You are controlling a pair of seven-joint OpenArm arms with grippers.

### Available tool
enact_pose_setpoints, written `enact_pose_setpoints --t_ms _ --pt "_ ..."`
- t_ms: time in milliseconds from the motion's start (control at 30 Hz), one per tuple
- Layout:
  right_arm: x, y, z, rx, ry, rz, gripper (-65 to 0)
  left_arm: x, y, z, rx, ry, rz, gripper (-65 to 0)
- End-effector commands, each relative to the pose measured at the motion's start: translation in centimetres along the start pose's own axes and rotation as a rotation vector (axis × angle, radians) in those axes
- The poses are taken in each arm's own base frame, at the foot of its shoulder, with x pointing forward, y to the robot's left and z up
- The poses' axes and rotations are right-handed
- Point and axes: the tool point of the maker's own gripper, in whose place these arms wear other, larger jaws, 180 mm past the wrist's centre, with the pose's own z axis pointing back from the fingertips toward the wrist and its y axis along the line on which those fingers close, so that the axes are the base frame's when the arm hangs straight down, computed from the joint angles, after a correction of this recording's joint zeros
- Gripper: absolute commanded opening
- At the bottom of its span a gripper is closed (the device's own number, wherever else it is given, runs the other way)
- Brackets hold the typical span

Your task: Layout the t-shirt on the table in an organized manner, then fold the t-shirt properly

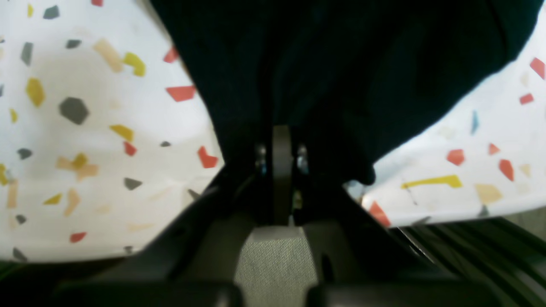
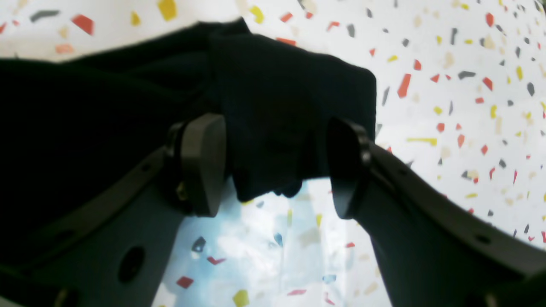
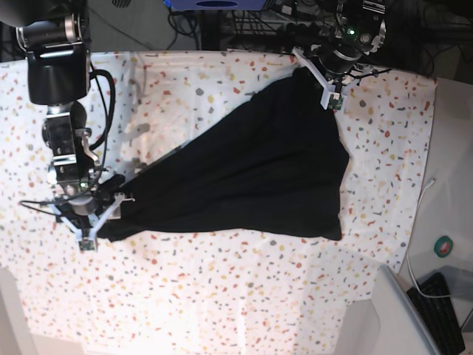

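The black t-shirt (image 3: 251, 170) lies in a rough fan across the flecked white table (image 3: 222, 296), plain side up. My left gripper (image 3: 329, 92) is at the shirt's far right corner, shut on the cloth. In the left wrist view its fingers (image 1: 281, 140) are pressed together with the t-shirt (image 1: 341, 64) bunched around them. My right gripper (image 3: 100, 222) is at the shirt's near left tip. In the right wrist view it (image 2: 277, 166) stands open, and an edge of the t-shirt (image 2: 277, 85) lies loose between the pads (image 2: 204, 162) on the table (image 2: 469, 128).
Cables and equipment crowd the far edge (image 3: 244, 22). Past the table's right edge lie a white cable (image 3: 421, 214), a round green object (image 3: 443, 246), a keyboard (image 3: 443, 314) and a white tray-like thing (image 3: 395, 318). The right arm's black base (image 3: 52, 66) stands at upper left.
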Motion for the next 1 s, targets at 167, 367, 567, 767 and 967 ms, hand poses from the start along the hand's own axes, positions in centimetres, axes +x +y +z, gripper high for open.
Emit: enact_pose_setpoints --t_ms 167,367,567,767,967 --pt "-0.1 -0.1 -0.9 -0.003 0.011 -0.007 -34.4 0.8 0.0 0.2 -0.002 -0.029 -0.002 -65.0" --pt "-0.2 -0.9 0.7 -0.019 -0.033 -0.036 -65.0 0.8 2.2 0.4 0.037 -0.026 -0.027 -65.0" --pt "2.2 -0.1 6.4 -0.014 -0.092 -0.098 -65.0 1.6 8.9 1.5 0.196 -0.054 0.054 -65.0" --pt "6.8 1.8 9.8 0.034 -0.118 -0.088 -65.0 2.3 12.0 2.3 0.27 -0.078 0.085 -65.0" --pt "12.1 1.2 9.9 0.029 -0.123 -0.088 -65.0 2.4 12.7 2.5 0.287 -0.083 0.094 -65.0"
